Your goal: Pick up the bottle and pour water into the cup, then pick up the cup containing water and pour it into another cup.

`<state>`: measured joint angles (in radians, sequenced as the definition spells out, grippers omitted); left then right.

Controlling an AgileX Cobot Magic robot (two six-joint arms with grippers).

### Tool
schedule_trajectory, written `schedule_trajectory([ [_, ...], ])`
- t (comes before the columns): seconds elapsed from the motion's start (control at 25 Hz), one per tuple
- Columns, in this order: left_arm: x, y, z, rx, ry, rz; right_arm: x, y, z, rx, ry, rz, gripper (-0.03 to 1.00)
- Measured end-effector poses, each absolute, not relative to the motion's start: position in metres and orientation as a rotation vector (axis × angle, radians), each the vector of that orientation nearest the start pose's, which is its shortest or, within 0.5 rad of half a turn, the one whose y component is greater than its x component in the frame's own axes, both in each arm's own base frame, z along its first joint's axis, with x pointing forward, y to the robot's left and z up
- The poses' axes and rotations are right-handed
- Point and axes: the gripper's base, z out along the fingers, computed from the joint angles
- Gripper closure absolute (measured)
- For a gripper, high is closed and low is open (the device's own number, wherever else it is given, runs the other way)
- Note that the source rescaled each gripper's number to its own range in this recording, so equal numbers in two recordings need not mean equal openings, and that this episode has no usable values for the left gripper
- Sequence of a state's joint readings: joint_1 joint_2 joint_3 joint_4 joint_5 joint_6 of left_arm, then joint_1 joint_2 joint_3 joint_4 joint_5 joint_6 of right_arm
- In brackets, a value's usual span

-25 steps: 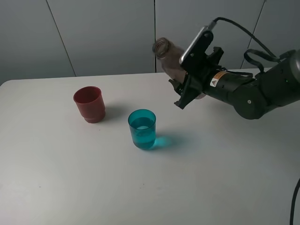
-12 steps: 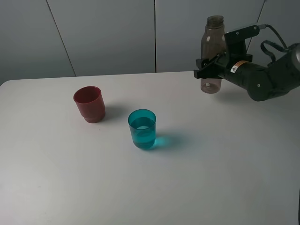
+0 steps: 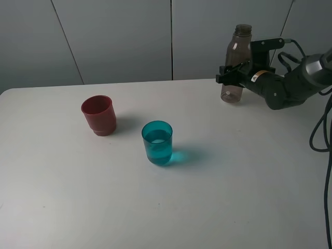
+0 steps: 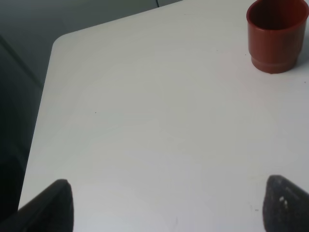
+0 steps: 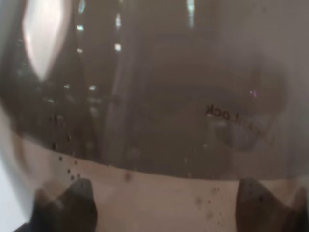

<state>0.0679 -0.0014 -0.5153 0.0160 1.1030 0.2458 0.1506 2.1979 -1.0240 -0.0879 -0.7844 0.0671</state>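
The smoky grey-brown bottle [image 3: 236,59] stands upright near the table's back right. My right gripper [image 3: 232,71] is shut on its lower body, and its base is at or just above the tabletop. In the right wrist view the bottle [image 5: 154,96] fills the frame between the right gripper's [image 5: 164,203] fingertips. The teal cup [image 3: 157,142], with water in it, stands at mid-table. The dark red cup [image 3: 98,114] stands to its left and shows again [image 4: 276,34] in the left wrist view. My left gripper [image 4: 169,205] is open over bare table, holding nothing.
The white table [image 3: 218,197] ends at a back edge just behind the bottle, against grey wall panels. Black cables [image 3: 324,129] hang at the right side. The table's corner and its edge [image 4: 48,63] show in the left wrist view.
The right arm swung the bottle from tilted toward the teal cup to upright, carried it right and back, then lowered it slightly. Both cups stayed put.
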Motion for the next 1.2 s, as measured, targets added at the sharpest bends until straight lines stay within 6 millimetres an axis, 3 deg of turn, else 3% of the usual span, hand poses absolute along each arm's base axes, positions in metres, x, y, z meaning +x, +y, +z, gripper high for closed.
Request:
schedule_trajectory([
  [1.2,-0.0088,0.0007,0.2781,0.183,2.068,0.212,0.4141,0.0690,0.0878,-0.194,1.901,0.162,0.92],
])
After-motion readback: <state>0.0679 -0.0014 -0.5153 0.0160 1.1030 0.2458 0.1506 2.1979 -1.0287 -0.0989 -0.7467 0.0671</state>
